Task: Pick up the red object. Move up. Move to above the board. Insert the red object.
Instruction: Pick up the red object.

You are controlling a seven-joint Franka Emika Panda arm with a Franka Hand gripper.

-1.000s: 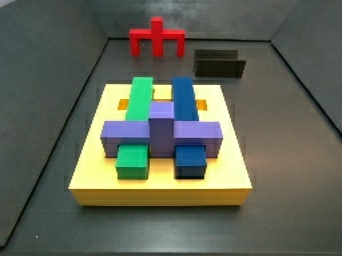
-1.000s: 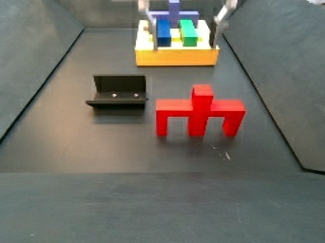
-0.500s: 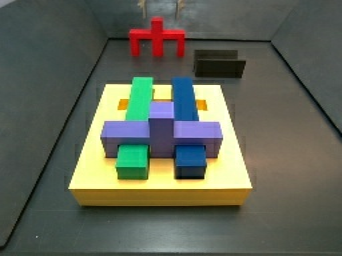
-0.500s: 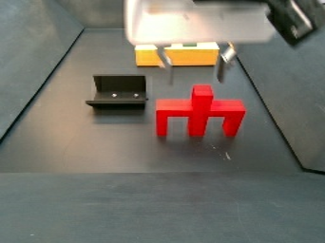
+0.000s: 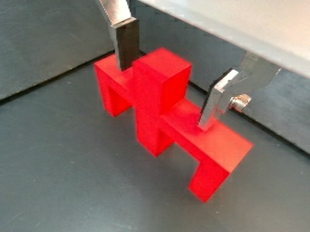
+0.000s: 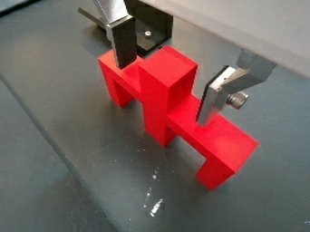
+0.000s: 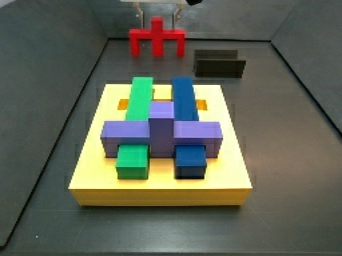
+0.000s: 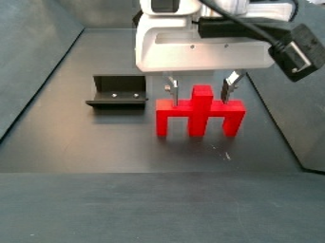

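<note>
We see the claw open astride the central stub of the bright red blocky piece, which stands on the dark surface at the far end from the yellow slotted board. If the fingers close off-centre, the piece could twist or tip — the dark L-shaped fixture stands near, though the path to the board looks open.
</note>
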